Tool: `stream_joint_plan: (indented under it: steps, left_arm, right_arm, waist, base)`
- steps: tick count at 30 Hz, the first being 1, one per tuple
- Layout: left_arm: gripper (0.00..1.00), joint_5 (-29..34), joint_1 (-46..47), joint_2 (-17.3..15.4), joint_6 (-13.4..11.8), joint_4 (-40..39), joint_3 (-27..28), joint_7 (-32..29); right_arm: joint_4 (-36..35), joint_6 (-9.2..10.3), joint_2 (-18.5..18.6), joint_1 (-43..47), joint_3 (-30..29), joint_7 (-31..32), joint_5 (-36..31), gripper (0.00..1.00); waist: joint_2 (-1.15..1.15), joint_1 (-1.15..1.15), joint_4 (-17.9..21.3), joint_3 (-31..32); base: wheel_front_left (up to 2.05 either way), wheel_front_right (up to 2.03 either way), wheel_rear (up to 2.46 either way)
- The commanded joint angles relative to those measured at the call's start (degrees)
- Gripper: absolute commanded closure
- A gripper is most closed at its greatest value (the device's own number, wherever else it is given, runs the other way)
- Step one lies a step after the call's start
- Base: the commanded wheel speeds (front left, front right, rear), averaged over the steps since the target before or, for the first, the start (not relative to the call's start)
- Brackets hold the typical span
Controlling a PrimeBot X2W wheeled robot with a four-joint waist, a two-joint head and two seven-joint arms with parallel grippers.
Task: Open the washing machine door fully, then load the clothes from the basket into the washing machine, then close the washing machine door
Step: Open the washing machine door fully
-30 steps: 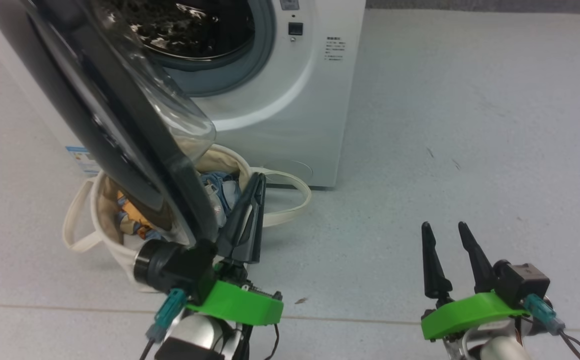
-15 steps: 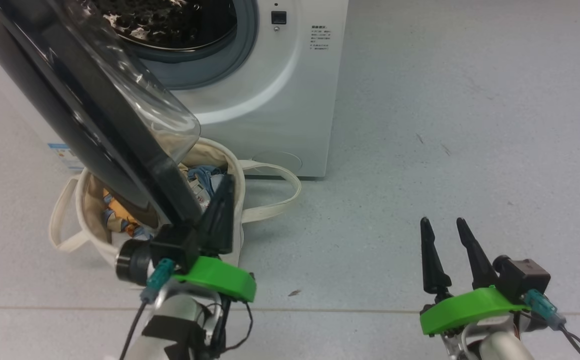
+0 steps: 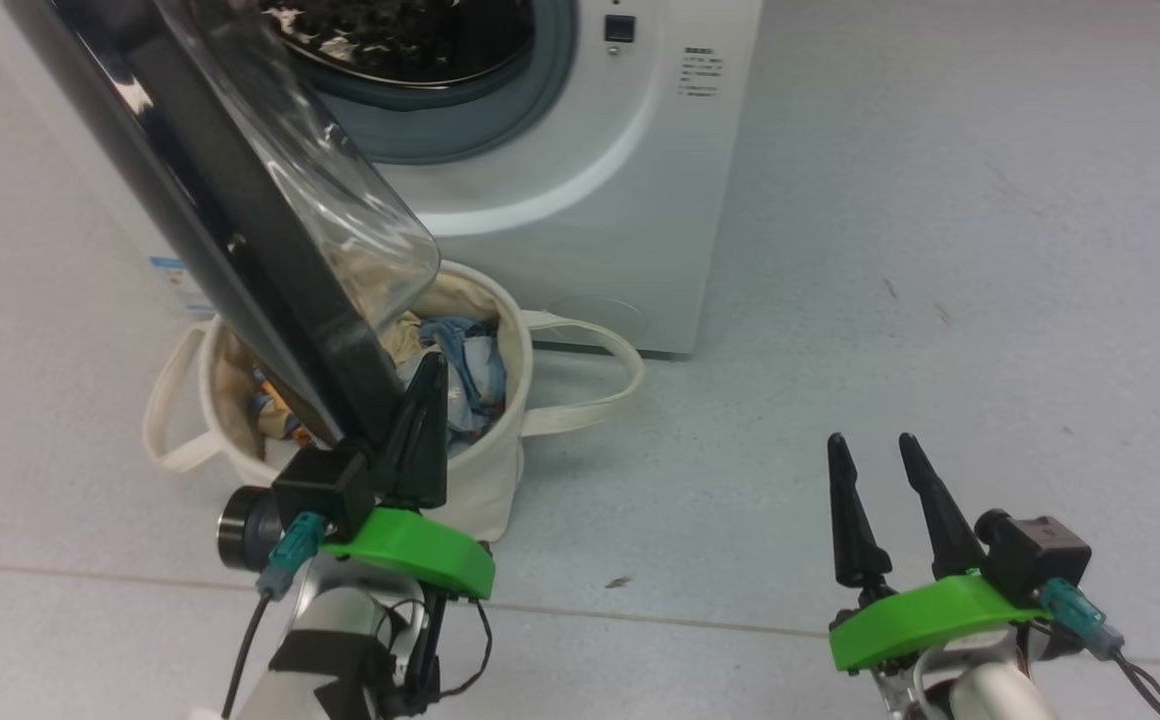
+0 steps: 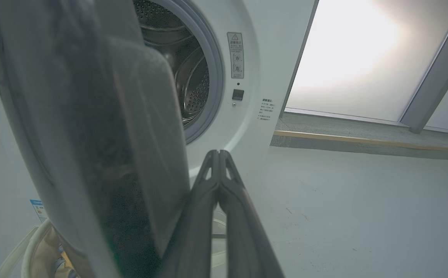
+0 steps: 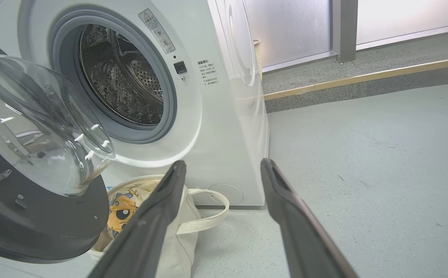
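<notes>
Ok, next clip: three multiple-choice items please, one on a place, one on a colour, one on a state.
1. Where does the basket stand?
A) inside the drum
B) on the floor before the washing machine, under its open door
C) on top of the machine

2. The mount at the left gripper's base is:
A) red
B) yellow
C) green

3. The left gripper is:
A) shut, empty
B) wide open
C) clamped on cloth

Answers:
1 B, the head view shows it on the floor beneath the door.
2 C, it is bright green plastic.
3 A, its fingers meet in the left wrist view.
</notes>
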State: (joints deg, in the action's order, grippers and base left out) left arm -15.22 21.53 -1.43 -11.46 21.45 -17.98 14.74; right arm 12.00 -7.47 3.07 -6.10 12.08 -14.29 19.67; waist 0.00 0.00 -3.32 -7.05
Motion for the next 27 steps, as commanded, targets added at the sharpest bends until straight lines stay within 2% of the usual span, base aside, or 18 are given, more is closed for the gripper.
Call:
stream_joint_plan:
  steps: [1, 8, 20, 27]
  left_arm:
    - [1.00, -0.02, 1.38, -1.44, -0.14, -1.55, 3.67, 0.26]
    - [1.00, -1.16, -1.20, -1.44, 0.15, -3.12, 4.28, 0.26]
    - [1.00, -1.26, -4.55, -1.44, -0.23, -5.24, 5.10, 0.26]
    - [0.99, -0.83, -5.50, -1.44, -0.87, -4.91, 7.74, 0.26]
  right_arm:
    - [-1.73, -0.02, -0.19, -2.08, 1.42, -0.71, -0.51, 0.00]
    - [-1.22, -0.02, -0.19, -1.92, 1.05, -0.71, -0.98, 0.00]
    - [1.28, -0.02, -0.19, -1.38, 0.26, -0.71, -1.36, 0.00]
    - [1.60, -0.02, -0.19, -0.99, 1.00, -0.71, -1.31, 0.00]
  waist:
    - [0.00, 0.00, -0.66, 0.02]
    - [0.00, 0.00, -4.20, 0.43]
    - [0.00, 0.00, -13.39, 0.99]
    - [0.00, 0.00, -17.29, 2.27]
  base:
    - [0.00, 0.00, 0.00]
    - [0.00, 0.00, 0.00]
    - [0.00, 0.00, 0.00]
    - [0.00, 0.00, 0.00]
